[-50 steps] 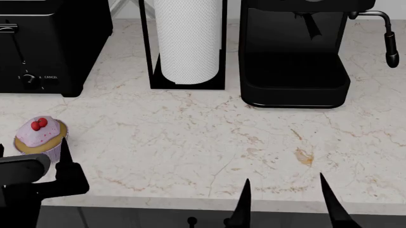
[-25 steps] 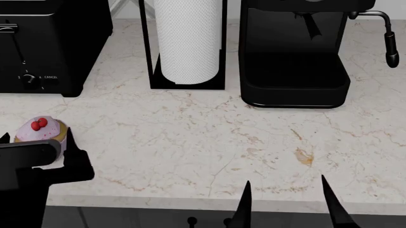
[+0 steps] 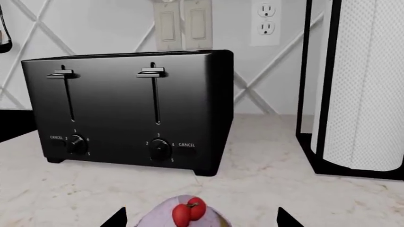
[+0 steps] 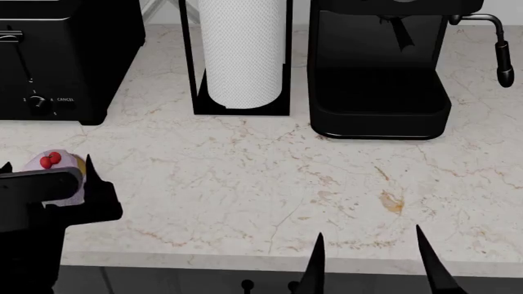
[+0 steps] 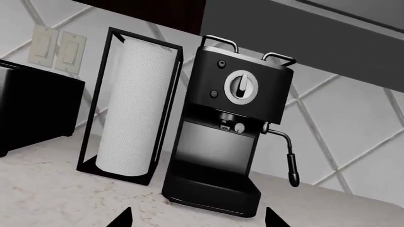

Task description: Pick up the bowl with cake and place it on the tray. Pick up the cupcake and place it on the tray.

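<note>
The cupcake (image 4: 54,165), pink frosting with two red cherries, stands on the marble counter at the far left. My left gripper (image 4: 48,166) is open, its two black fingertips on either side of the cupcake, which its body partly hides. In the left wrist view the cupcake (image 3: 187,215) sits midway between the open fingertips (image 3: 117,219). My right gripper (image 4: 368,257) is open and empty over the counter's front edge; its fingertips (image 5: 123,219) show in the right wrist view. The bowl, cake and tray are out of view.
A black toaster (image 4: 61,55) stands at the back left, just beyond the cupcake; it also shows in the left wrist view (image 3: 132,111). A paper towel roll in a black holder (image 4: 241,55) and a black coffee machine (image 4: 380,67) stand along the back.
My left gripper has moved forward and up around the cupcake, covering more of it. The right gripper has not moved.
</note>
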`<state>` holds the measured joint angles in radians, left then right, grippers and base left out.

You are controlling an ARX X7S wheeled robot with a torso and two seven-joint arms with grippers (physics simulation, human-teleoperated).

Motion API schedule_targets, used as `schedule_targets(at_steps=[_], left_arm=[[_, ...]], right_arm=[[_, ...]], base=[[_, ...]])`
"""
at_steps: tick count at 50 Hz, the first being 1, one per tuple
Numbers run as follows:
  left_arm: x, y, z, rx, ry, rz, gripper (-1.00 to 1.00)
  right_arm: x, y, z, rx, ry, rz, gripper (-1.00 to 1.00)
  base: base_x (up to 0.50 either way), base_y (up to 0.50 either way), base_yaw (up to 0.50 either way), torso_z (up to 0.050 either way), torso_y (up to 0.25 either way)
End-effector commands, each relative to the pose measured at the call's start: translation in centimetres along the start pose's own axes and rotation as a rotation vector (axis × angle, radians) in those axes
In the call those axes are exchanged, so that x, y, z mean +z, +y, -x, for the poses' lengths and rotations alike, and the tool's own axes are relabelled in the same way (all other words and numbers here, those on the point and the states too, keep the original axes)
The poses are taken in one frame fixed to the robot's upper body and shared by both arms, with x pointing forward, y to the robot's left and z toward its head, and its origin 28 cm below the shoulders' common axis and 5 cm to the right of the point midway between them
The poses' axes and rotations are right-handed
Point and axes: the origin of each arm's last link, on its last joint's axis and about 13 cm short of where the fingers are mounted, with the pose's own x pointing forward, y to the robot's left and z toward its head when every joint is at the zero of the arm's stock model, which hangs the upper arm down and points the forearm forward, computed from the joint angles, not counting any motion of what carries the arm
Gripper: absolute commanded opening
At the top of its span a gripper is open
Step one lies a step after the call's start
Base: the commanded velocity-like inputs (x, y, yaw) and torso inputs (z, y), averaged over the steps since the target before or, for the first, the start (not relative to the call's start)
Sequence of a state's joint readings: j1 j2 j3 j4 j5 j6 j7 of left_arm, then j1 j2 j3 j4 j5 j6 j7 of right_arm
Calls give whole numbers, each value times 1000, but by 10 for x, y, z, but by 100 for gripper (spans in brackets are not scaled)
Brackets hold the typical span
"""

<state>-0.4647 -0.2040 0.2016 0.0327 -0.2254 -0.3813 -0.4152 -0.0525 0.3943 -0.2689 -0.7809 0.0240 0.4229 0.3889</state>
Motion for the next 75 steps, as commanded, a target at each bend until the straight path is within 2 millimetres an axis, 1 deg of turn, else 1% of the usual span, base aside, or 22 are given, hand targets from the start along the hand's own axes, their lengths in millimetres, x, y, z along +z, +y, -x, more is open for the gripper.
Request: schedule_targets(at_steps=[1, 9, 15, 18, 32, 39, 50, 71, 72, 75], left_arm=[[-6, 0, -2, 18, 16, -8, 100], [-11, -1, -9, 46, 25, -9, 100], [-14, -2, -19, 61, 33, -12, 100], [-15, -3, -22, 60, 36, -15, 100], [-20, -4, -25, 62, 55, -21, 100], [-29, -5, -29, 81, 76, -38, 100], [-36, -5, -31, 93, 95, -48, 100], [-40, -6, -36, 106, 106, -54, 100], [-40, -6, -35, 104, 105, -50, -100], [-39, -6, -34, 100, 105, -47, -100]], right_arm=[[1, 0, 2, 1, 1, -3, 100], [1, -1, 4, -1, 4, -2, 100], [1, -1, 6, 0, 5, -3, 100], [1, -2, 6, -1, 7, -2, 100], [3, -2, 7, 2, 4, -4, 100], [5, -2, 7, 4, -1, -3, 100], [5, -2, 8, 4, 2, -5, 100], [5, -3, 11, 2, 8, -7, 100], [5, -3, 11, 2, 8, -7, 100], [5, -3, 11, 1, 7, -7, 100]], base=[[0, 0, 0, 0, 0], [0, 0, 0, 0, 0], [0, 0, 0, 0, 0], [0, 0, 0, 0, 0], [0, 0, 0, 0, 0], [0, 0, 0, 0, 0], [0, 0, 0, 0, 0], [0, 0, 0, 0, 0], [0, 0, 0, 0, 0], [0, 0, 0, 0, 0]])
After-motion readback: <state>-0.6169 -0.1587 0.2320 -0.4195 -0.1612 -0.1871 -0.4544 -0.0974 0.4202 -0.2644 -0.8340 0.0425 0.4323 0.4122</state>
